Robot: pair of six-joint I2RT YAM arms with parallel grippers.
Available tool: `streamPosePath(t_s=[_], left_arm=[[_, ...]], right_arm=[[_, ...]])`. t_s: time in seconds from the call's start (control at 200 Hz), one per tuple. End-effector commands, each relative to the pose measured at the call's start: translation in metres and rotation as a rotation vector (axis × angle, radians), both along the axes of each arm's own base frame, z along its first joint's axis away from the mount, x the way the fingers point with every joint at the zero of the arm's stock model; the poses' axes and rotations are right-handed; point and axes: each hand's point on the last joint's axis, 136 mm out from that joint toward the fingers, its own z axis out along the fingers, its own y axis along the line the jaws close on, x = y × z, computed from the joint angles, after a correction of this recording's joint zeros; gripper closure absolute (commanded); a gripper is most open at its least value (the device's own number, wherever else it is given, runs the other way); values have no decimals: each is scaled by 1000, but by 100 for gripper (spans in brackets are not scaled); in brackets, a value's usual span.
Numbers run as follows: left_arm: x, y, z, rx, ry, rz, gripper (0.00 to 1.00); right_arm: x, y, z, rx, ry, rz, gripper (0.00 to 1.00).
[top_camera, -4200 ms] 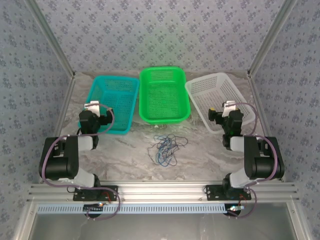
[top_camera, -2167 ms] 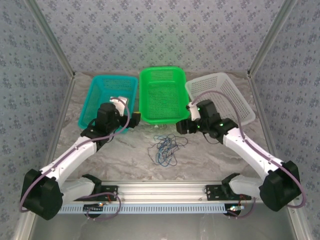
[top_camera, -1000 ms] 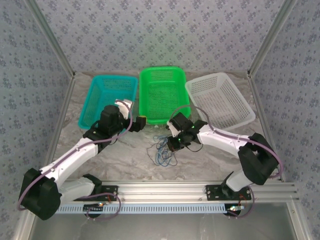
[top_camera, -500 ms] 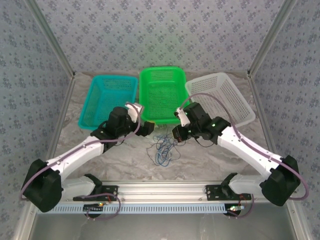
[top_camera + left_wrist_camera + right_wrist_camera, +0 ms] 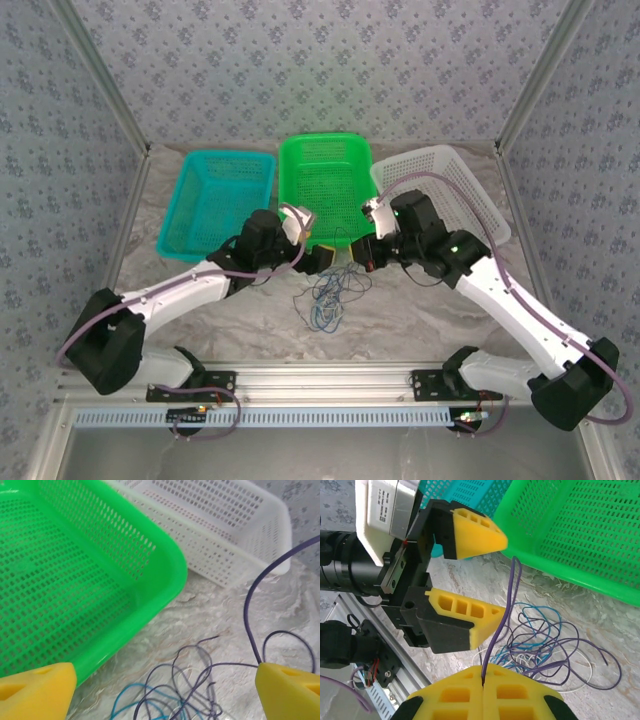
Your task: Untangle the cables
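Observation:
The cables [image 5: 328,298] lie in a loose tangle of blue, dark purple and pale wires on the marble table, in front of the green basket. My right gripper [image 5: 483,680] is shut on one purple cable [image 5: 506,605], which rises in a slack loop from its pads above the tangle [image 5: 555,640]. From the left, my left gripper [image 5: 328,260] reaches in with its yellow fingers [image 5: 470,617] spread wide beside that raised strand. In the left wrist view the purple cable [image 5: 248,612] stands just inside the right fingertip [image 5: 290,690], and the tangle [image 5: 190,692] lies below the open left gripper [image 5: 165,692].
Three baskets stand in a row behind the tangle: teal [image 5: 228,154], green [image 5: 322,139] and white [image 5: 410,157]. The green basket's near corner [image 5: 170,575] is close to both grippers. An aluminium rail [image 5: 320,378] runs along the table's near edge.
My left gripper moved right and up to the tangle's back edge. My right gripper, shut on the purple cable, rose and drew back from the tangle, pulling the strand up.

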Motion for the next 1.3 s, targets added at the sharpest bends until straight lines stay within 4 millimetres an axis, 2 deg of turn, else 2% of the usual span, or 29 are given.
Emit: streamPosePath(t_s=[0.0,0.095,0.28,0.405,0.525,0.71,0.869,0.949,1.084,1.294], left_arm=[[5,-18,32,-93,-40,-29,8],[8,-21,38,-151,-31,-8,8],[10,-13,57,-282,-50,59,8],[3,-16,68,-295,-62,41,8],[-3,-25,59,-249,-41,27,9],[-15,-34,45,-260,5,5,13],[-35,-44,42,-252,12,-75,17],[-45,-50,33,-219,22,-110,19],[-51,-50,13,-193,65,-106,22],[-60,-53,9,-199,57,-110,22]], right_arm=[[-1,-1,19,32,-39,13,100],[7,-6,26,45,-82,-33,100],[25,-25,35,73,-124,-174,100],[30,-25,44,153,-117,-189,100],[30,-20,48,181,-107,-176,100],[32,-27,53,186,-140,-214,100],[32,-27,53,207,-142,-226,100],[31,-27,53,206,-147,-232,100],[31,-28,58,228,-170,-244,100],[28,-28,56,214,-176,-247,100]])
